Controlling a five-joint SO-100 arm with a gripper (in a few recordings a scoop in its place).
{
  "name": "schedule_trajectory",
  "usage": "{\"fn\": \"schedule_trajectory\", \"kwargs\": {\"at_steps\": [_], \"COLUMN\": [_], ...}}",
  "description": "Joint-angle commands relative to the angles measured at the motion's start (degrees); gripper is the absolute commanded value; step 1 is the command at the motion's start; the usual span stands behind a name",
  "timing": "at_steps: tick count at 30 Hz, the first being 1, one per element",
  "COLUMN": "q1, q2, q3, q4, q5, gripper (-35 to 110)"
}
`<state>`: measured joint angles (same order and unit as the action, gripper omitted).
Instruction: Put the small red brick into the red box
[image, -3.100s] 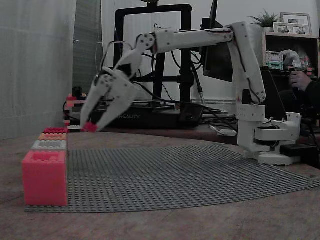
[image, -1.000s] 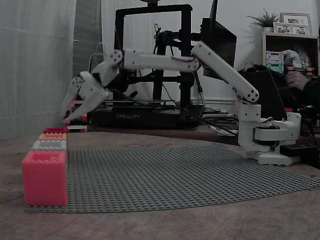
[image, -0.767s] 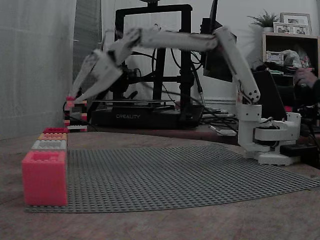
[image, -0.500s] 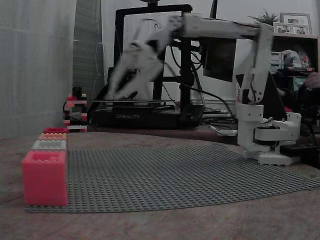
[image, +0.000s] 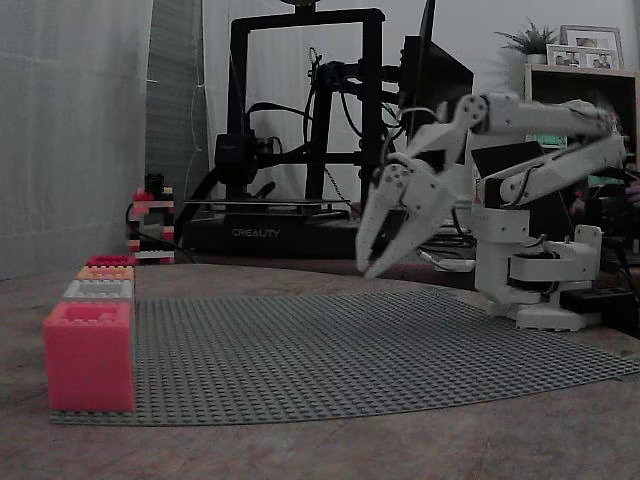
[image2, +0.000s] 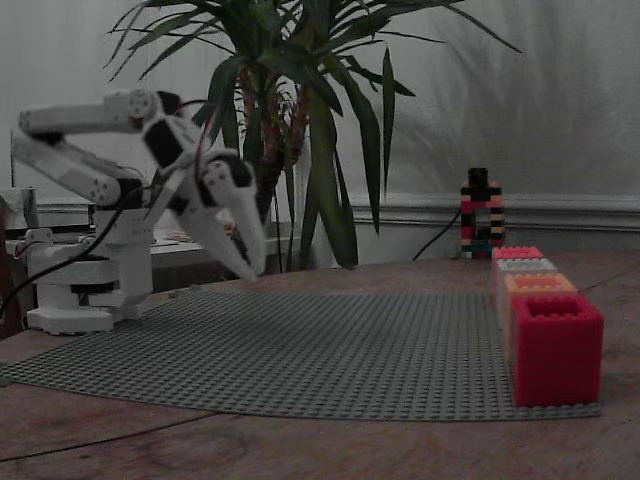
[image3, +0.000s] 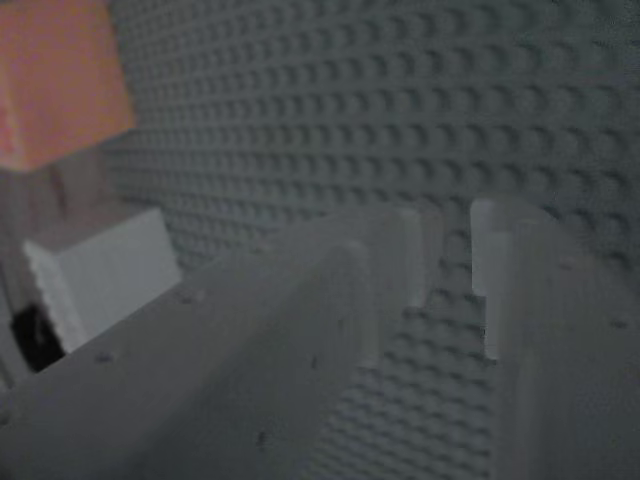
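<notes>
Crimson red box at row's end, small red brick unseen, gripper jaws empty, closed.

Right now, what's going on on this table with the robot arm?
The white arm is folded back near its base, its hand hanging over the grey studded baseplate with nothing between the fingers. The fingers are closed. The row of brick boxes sits at the plate's edge, well away from the hand, with the red box at one end. The small red brick isn't in the hand.

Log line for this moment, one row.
gripper: empty, closed, above baseplate near arm base | red box: end of box row | brick: not visible
</notes>
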<state>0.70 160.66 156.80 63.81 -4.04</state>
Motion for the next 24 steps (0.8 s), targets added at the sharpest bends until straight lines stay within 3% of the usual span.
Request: {"fn": "schedule_trajectory", "kwargs": {"at_steps": [1,14,24], "q1": [-1.5,-2.2,-3.1], "q2": [8.6,23.8,23.8], "q3": [1.5,7.5,7.3], "q4": [3.9,15.6,16.6], "q5": [0.7,4.9,5.4], "gripper": [0,0,0]}}
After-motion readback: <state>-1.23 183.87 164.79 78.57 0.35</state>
